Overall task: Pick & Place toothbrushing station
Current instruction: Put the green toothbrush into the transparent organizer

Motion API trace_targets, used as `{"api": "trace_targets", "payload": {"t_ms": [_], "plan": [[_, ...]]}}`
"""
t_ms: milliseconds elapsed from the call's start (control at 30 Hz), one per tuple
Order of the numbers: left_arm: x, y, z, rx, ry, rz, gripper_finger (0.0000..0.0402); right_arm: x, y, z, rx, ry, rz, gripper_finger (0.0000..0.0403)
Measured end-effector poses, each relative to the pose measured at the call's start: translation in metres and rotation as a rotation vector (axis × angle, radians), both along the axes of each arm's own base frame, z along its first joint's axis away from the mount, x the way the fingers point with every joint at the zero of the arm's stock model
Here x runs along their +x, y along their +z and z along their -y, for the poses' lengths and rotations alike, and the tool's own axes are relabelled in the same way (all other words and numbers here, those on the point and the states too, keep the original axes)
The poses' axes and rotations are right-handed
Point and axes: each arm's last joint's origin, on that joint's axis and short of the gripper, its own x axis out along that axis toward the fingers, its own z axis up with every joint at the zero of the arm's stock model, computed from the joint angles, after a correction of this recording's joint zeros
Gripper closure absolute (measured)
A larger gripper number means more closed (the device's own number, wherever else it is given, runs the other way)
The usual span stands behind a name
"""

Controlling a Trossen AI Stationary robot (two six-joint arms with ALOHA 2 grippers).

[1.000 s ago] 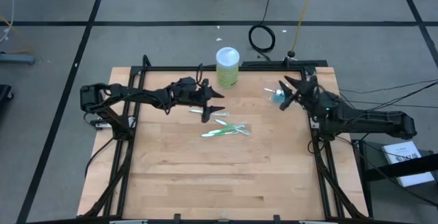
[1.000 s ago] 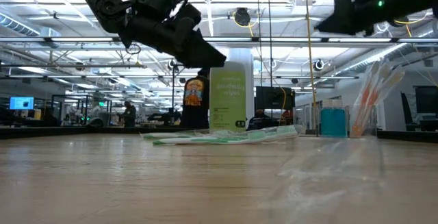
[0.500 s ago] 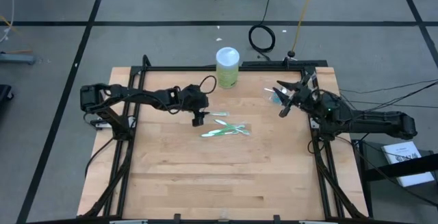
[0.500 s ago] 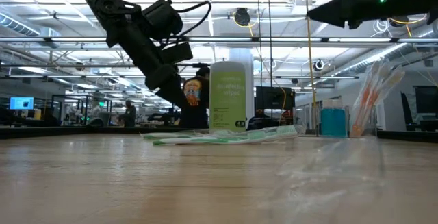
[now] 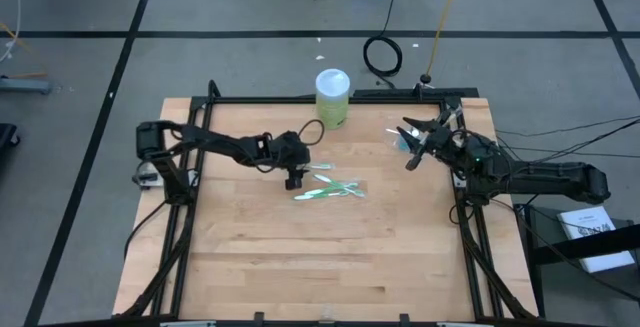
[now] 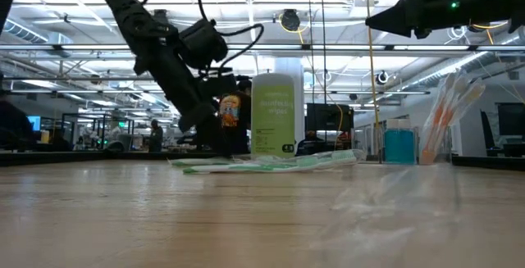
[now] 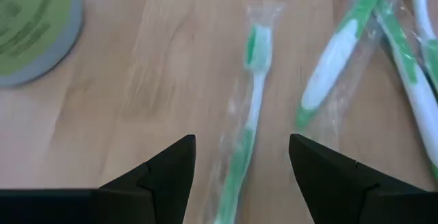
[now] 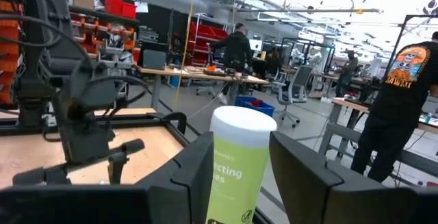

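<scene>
Several wrapped green-white toothbrushes (image 5: 330,188) lie flat on the wooden table at its middle back; they also show in the low view (image 6: 271,163). My left gripper (image 5: 293,180) points down, open, over the leftmost one (image 7: 250,114). Its two fingers stand on either side of that toothbrush's handle without touching it. A clear cup (image 6: 447,120) holding pink-white toothbrushes stands at the back right, with a teal tube (image 6: 399,147) beside it. My right gripper (image 5: 408,147) is open and empty, raised next to the cup (image 5: 402,139).
A lime-green white-lidded cylinder (image 5: 332,97) stands at the table's far edge, just behind the toothbrushes; it also shows in the left wrist view (image 7: 27,25) and the right wrist view (image 8: 236,162). A black frame (image 5: 190,197) runs along the table's sides. People stand in the room beyond.
My left gripper has tipped from level to pointing down and has come down toward the table, over the leftmost toothbrush. My right gripper has turned a little beside the cup. The toothbrushes have stayed in place.
</scene>
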Motion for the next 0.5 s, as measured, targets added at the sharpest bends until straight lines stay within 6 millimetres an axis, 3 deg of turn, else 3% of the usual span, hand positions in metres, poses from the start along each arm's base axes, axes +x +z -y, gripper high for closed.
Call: {"api": "trace_targets", "payload": {"t_ms": [167,500], "plan": [[0.004,-0.012,0.0,-0.012,0.011,-0.007,0.0158,0.0,0.0,0.0,0.001,0.0,-0.001,0.0266],[-0.008,-0.02,0.001,-0.155,0.177,-0.139,0.0158,0.0,0.0,0.0,-0.002,0.0,-0.006,0.0266]]}}
